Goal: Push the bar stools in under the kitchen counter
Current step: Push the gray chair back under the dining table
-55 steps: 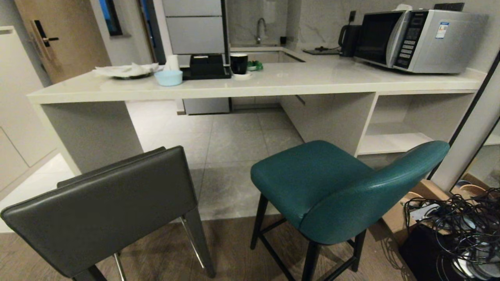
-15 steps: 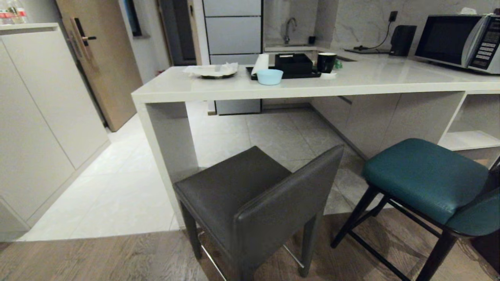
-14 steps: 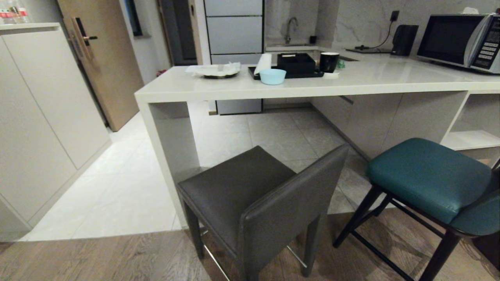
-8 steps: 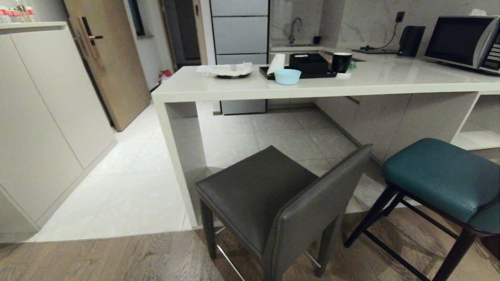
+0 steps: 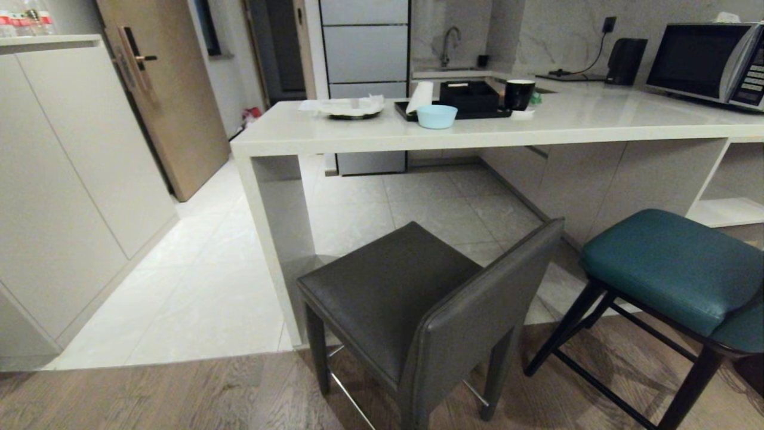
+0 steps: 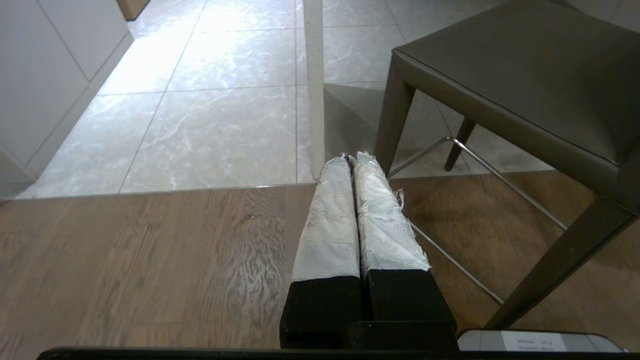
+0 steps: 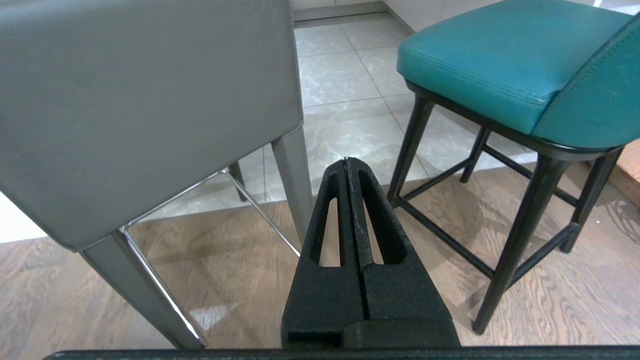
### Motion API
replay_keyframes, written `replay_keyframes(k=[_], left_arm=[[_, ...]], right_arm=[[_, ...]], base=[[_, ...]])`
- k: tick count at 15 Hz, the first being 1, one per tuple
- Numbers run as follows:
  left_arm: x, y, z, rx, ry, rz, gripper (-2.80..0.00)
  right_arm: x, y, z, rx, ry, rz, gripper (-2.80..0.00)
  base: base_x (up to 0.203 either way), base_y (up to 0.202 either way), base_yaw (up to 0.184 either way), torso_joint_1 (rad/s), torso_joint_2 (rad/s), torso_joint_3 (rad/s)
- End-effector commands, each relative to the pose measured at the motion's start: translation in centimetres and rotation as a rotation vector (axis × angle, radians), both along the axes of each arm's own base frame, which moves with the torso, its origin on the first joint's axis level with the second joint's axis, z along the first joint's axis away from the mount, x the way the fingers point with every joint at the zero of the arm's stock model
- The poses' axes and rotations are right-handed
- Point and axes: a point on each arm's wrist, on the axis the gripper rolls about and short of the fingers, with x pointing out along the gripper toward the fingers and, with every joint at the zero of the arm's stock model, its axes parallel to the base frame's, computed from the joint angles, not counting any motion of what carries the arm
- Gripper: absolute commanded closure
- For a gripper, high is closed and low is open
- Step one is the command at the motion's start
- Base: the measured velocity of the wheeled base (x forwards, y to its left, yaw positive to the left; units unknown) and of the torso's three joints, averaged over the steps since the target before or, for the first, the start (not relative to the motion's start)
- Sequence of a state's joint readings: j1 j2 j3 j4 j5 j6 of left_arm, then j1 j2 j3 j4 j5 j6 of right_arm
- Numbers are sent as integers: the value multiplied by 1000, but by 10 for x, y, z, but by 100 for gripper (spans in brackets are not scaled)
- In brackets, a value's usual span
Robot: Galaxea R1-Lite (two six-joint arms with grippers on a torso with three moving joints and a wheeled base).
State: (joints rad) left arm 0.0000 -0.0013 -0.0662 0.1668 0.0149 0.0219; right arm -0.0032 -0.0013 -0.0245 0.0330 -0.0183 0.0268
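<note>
At far left in the head view stands a pale cabinet (image 5: 65,179), then a wooden door (image 5: 173,89) with a dark handle. The kitchen counter (image 5: 453,134) runs rightward from its white panel leg (image 5: 277,239); on its top sit a plate with crumpled paper (image 5: 349,107), a light blue bowl (image 5: 437,116), a black tray (image 5: 462,101), a black mug (image 5: 519,94), a dark kettle (image 5: 625,61) and a microwave (image 5: 707,63) at the far right. No lettering on the microwave's panel or elsewhere can be read.

The dark grey stool (image 5: 418,310) stands just in front of the panel leg, its seat outside the counter's edge and its low back turned toward the camera at an angle. To its right, near but apart, the teal stool (image 5: 674,269) on thin black legs also stands out from the counter, ahead of the white open shelving (image 5: 725,212).

Neither arm shows in the head view. The left gripper (image 6: 350,162), its fingers wrapped in white tape, is clenched on nothing above the wood floor (image 6: 150,260), beside the grey stool's front leg. The right gripper (image 7: 346,162) is likewise pressed closed and empty, low between the two stools.
</note>
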Motion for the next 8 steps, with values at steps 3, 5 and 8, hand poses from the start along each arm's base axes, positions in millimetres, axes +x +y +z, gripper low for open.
replay_keyframes(k=[3, 5, 8], left_arm=[[-2, 0, 12, -6, -34, 4, 0], [3, -1, 30, -9, -1, -21, 0], [30, -1, 60, -12, 33, -50, 0]], right_arm=[[-1, 0, 2, -52, -1, 7, 0], [3, 0, 18, -47, 31, 23, 0], [23, 1, 51, 1, 96, 30, 0]], base=[[0, 0, 0, 0, 0, 0], [0, 0, 0, 0, 0, 0], [0, 0, 0, 0, 0, 0]])
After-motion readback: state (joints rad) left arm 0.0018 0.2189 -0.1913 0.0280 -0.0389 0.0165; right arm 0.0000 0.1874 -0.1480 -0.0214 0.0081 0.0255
